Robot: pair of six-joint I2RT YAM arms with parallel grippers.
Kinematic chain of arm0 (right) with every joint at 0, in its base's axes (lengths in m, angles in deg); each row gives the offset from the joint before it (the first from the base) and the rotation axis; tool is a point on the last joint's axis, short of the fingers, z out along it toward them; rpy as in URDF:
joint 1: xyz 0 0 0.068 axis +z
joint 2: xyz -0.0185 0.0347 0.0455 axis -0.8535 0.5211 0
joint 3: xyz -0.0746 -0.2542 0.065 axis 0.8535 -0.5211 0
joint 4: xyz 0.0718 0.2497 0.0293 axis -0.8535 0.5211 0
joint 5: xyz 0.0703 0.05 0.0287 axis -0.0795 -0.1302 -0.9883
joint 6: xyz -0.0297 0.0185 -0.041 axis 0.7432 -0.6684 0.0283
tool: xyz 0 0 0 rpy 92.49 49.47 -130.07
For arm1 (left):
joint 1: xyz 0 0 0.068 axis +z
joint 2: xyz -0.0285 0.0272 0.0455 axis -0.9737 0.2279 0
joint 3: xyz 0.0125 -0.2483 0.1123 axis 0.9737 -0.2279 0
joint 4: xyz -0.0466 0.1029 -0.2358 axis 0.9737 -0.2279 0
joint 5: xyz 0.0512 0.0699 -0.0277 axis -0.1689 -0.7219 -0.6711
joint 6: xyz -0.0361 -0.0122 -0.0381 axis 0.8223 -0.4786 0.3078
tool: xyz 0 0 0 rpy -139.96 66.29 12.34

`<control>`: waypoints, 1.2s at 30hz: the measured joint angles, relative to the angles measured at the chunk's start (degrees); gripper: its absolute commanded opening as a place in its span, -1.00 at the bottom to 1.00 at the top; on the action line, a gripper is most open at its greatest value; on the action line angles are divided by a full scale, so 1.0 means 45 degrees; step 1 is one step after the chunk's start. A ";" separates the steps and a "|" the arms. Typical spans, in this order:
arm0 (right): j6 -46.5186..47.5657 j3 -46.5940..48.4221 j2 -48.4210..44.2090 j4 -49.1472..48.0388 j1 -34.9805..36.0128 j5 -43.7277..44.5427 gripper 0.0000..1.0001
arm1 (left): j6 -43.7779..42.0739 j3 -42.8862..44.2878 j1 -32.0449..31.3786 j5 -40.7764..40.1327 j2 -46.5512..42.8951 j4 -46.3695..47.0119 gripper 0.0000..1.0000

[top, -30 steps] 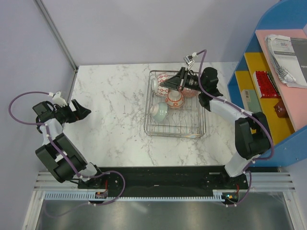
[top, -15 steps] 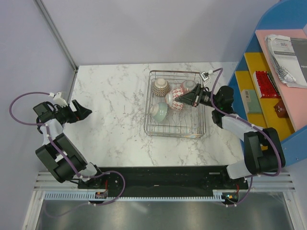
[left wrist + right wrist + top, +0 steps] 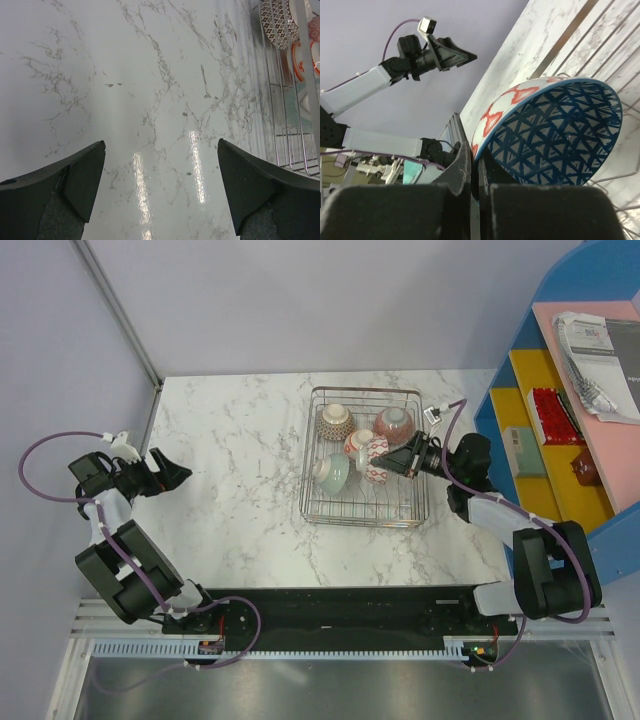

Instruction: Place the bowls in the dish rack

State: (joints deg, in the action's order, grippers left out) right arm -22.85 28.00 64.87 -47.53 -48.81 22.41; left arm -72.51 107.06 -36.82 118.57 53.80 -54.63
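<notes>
1. Over the last second the right end effector [image 3: 400, 462] has drawn back from the far left of the rack [image 3: 365, 521] toward its near right side. It has brought the held bowl [image 3: 377, 460] with it. The left arm has not shifted.
2. Top view: the held bowl stands on edge over the rack's middle, just right of the orange bowl [image 3: 358, 443] and near the green bowl [image 3: 330, 473]. A grey-black bowl [image 3: 335, 420] and a pink bowl [image 3: 395, 423] sit in the far row. All five bowls in view lie within the rack's rim. The left end effector [image 3: 175, 472] hangs over the table [image 3: 230, 440], well left of the rack.
3. Left wrist: its fingers [image 3: 80, 175] are spread wide with nothing between them. Only marble shows below, and the rack's edge [image 3: 280, 125] is at the right.
4. Right wrist: the fingers are pinched tight on the held bowl's [image 3: 555, 135] rim. The bowl has blue lattice inside and red pattern outside, with rack wires [image 3: 585, 30] behind it. I cannot tell whether its lower edge rests on the wires.
5. Judgement: this looks like the last bowl, already at its slot. It remains to seat it between tines and let go. If released tilted, it could tip against the orange bowl.
</notes>
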 measured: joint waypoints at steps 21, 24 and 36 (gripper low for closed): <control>0.0340 -0.0393 0.0991 0.0117 -0.0729 0.0675 -1.00 | 0.0000 -0.0005 0.0000 0.0000 -0.0005 0.0005 0.99; 0.0457 -0.0408 0.1146 0.0223 -0.0797 0.0777 -1.00 | 0.0000 -0.0005 0.0000 0.0000 -0.0005 0.0000 0.99; 0.1195 -0.0253 0.1200 0.0971 -0.1171 0.0758 -0.36 | 0.0000 -0.0010 -0.0005 0.0015 -0.0005 0.0005 0.99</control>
State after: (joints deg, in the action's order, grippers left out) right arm -17.47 26.87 70.26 -43.16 -54.08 25.82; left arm -72.51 107.02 -36.84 118.64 53.77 -54.61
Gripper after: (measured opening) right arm 0.206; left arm 0.993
